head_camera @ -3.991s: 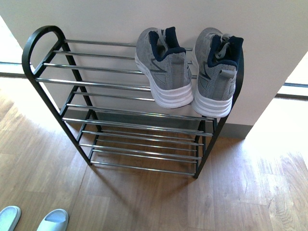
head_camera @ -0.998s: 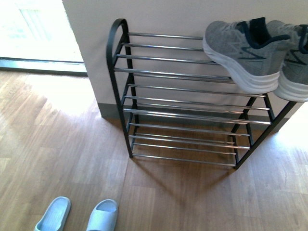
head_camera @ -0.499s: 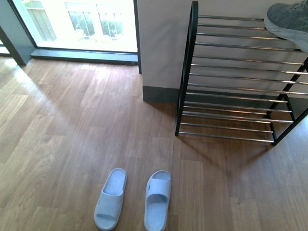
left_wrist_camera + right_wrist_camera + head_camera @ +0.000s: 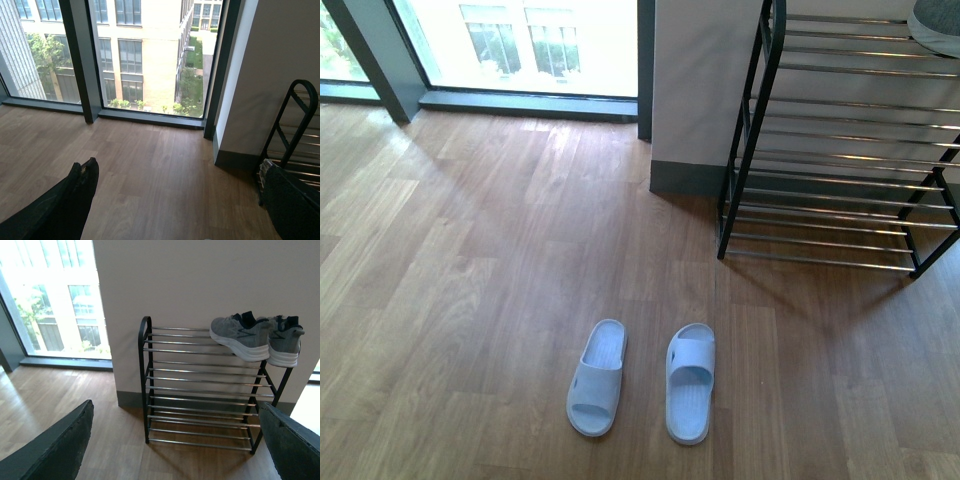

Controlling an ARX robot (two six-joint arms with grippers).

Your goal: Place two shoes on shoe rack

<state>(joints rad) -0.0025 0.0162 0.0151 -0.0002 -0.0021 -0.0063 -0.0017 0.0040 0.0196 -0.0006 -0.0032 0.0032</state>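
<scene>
**Two pairs sighted: one racked, one loose**

Your left slide (image 4: 596,378) and right slide (image 4: 690,382), both pale blue, lie on the wood floor (image 4: 470,250) close in front of the robot. They are well apart from the shoe rack (image 4: 840,150), which stands off to the right against a pale wall (image 4: 695,90).

The two slides lie side by side without touching, and their long axes run near to far. The left slide leans slightly, its far end tipped toward its partner. The right slide carries its strap at the far end, so its toe points away from the robot. The left slide appears turned the other way, with its strap toward the near end, but you should treat that as less certain.

In the right wrist view, the inner sneaker (image 4: 242,335) and outer sneaker (image 4: 286,337), both grey, sit side by side on the rack's top tier. They are at the end away from the looped upright. Their white soles rest on the rods, their long axes cross the rods, and their toes point toward the wall side.

- **Left tool (image 4: 178,170):** fingers wide apart and empty, over the floor near the window (image 4: 145,55).
- **Right tool (image 4: 176,407):** fingers likewise wide apart and empty, facing the rack.
</scene>
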